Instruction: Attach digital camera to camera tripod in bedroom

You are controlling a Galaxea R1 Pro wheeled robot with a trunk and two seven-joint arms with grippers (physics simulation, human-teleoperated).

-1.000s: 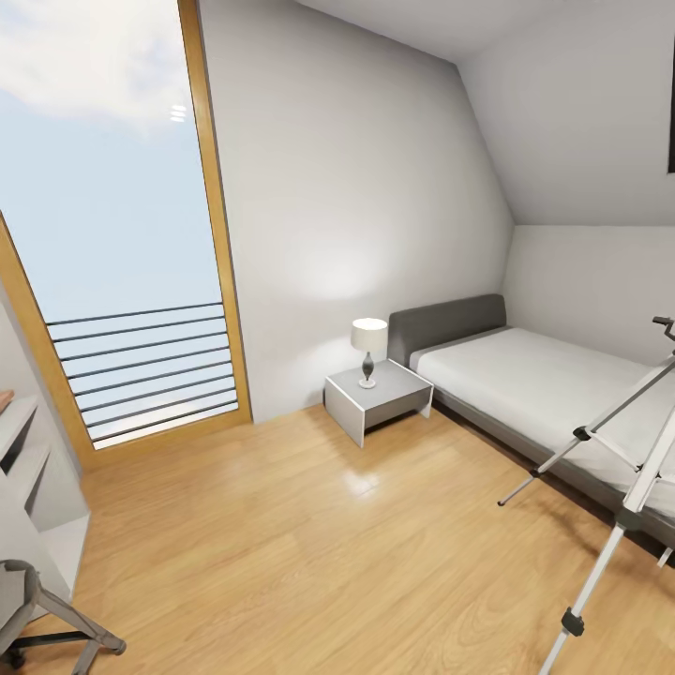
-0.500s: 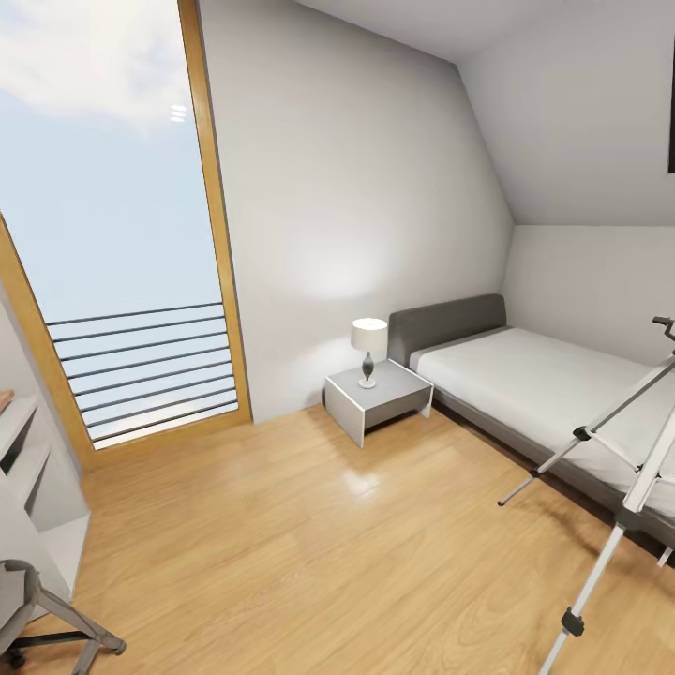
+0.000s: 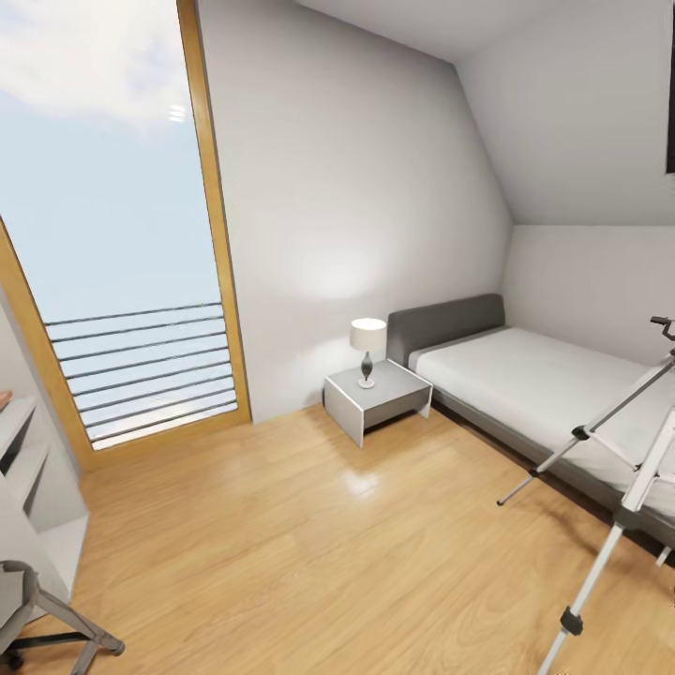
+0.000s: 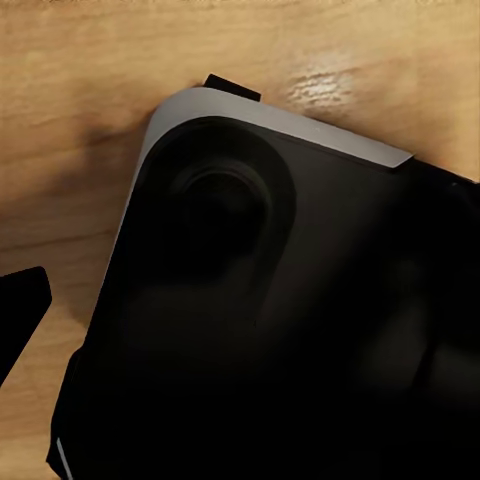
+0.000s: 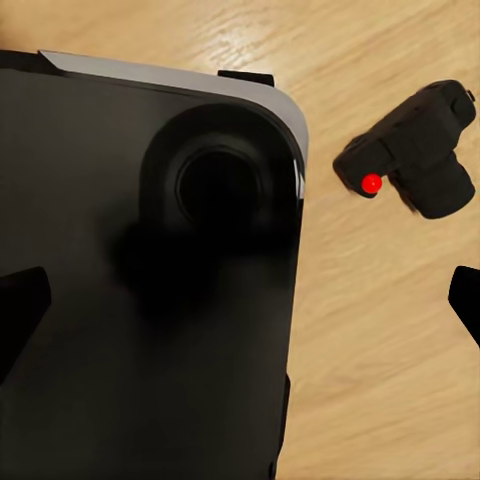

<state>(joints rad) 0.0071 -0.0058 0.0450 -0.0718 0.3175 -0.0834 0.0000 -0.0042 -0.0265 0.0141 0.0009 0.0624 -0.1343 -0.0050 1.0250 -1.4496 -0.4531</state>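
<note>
In the right wrist view, the right pincer (image 5: 240, 300) looks straight down: one dark fingertip shows at each edge of the picture, far apart with nothing between them, so it stands open. Under it sits the robot's black base (image 5: 130, 270), rounded at the corner with a pale grey rim, over the light wood floor (image 5: 380, 380). The digital camera (image 5: 410, 150) lies on that floor just beside the base (its red dot faces up, lens barrel to one side), touching neither fingertip.

In the left wrist view the same black base fills most of the picture, and one dark fingertip (image 4: 20, 310) of the left pincer pokes in from one edge; its mate is out of frame, so I cannot tell whether this pincer is open or closed.

The head view takes in the bedroom. Nearest, at lower left, are a grey chair (image 3: 42, 614) and white shelves (image 3: 28, 469). At lower right the camera tripod (image 3: 609, 511) stands with silver legs spread, its black handle up at the right edge. Behind it lies the bed (image 3: 534, 389) with a grey headboard, then a grey nightstand (image 3: 380, 401) carrying a lamp (image 3: 367, 350). Farthest, the wood-framed tall window (image 3: 112, 244) fills the left wall.
</note>
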